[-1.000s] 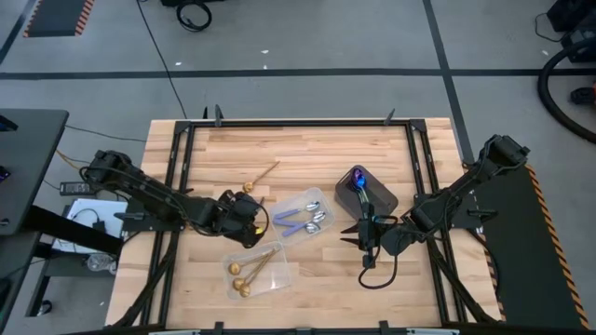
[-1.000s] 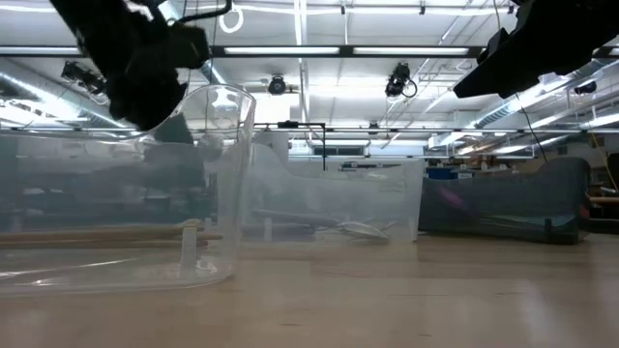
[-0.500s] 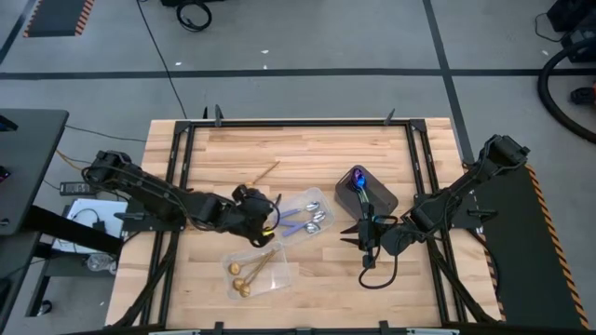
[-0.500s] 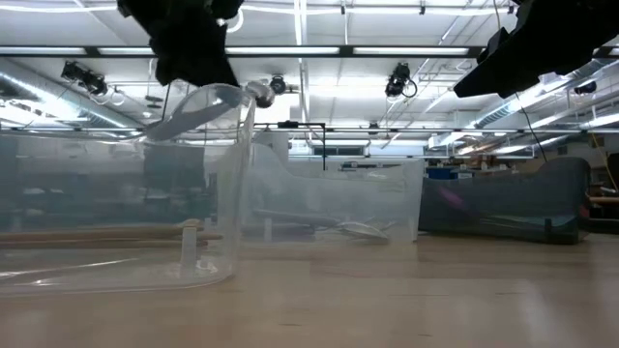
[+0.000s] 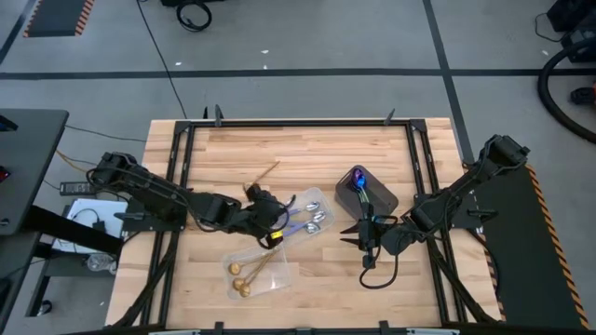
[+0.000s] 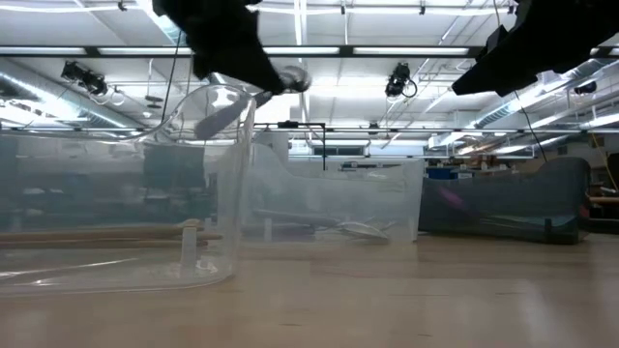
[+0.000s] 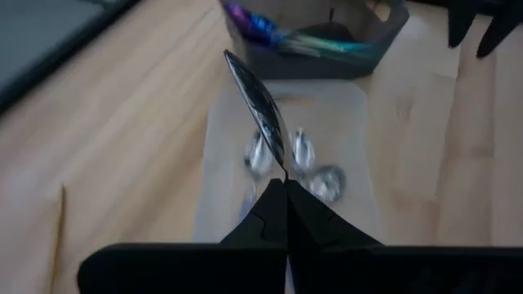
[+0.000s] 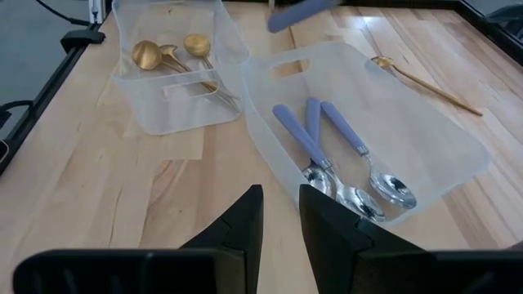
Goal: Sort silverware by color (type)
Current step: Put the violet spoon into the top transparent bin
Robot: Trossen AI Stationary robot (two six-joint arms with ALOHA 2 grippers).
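My left gripper is shut on a spoon with a silver bowl and a pale purple-blue handle. It hovers at the left end of a clear tray that holds three like spoons. A second clear tray holds gold spoons. One gold spoon lies flat on the table. Iridescent spoons lie in the dark grey tray. My right gripper waits open, just near of that tray. My left gripper pinches the spoon between its two fingers just behind the bowl, at the neck. The bowl sticks out ahead of the fingertips, toward the table's right. The spoon is lifted clear, with its handle slanting down behind the fingers.
The three trays sit close together in the middle of the wooden table. Bare wood lies along the far side and at the near right. A black frame runs around the table's edges.
My left gripper, shut on the spoon throughout, has carried it toward the table's right, from beside the clear trays' left to the left end of the tray with the silver-bowled spoons. The right arm has kept still.
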